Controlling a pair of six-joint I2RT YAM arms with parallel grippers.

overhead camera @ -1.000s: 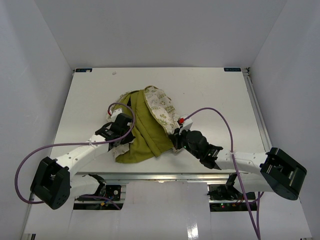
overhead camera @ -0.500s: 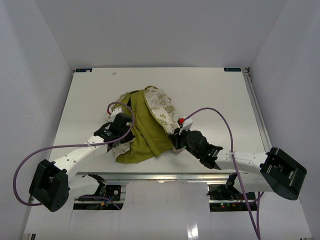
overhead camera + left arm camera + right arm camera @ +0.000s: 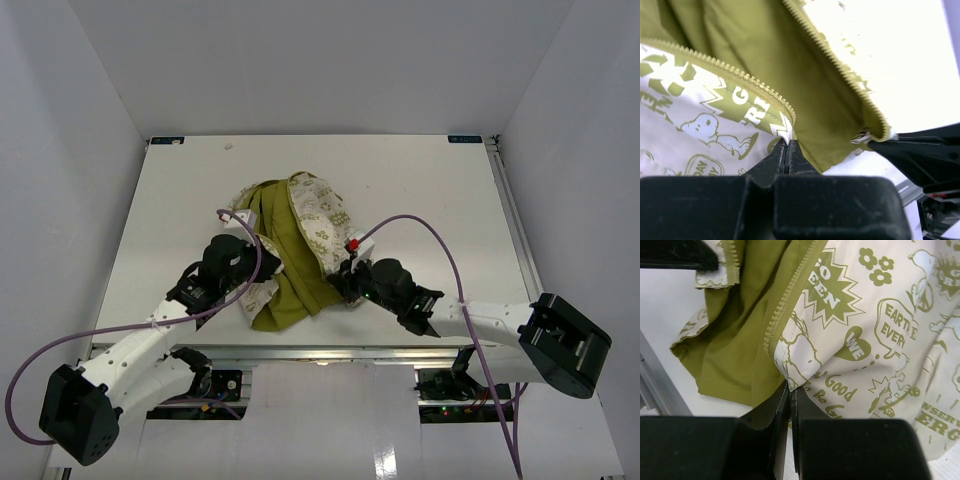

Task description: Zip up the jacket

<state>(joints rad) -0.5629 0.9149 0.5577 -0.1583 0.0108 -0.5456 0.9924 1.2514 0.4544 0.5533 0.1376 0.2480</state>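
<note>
The jacket lies open in the middle of the top view on the white counter, olive lining up. The left tool is pinched closed on the hem corner of one zipper edge. The right tool is pinched closed on the other front's hem corner.

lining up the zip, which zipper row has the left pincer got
The near row, curving down to the left pincer; the other row runs off right.

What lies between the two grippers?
The jacket itself: its olive-green lining spreads between the left gripper and right gripper, each pinching a zipper edge. The top view shows it.
</note>
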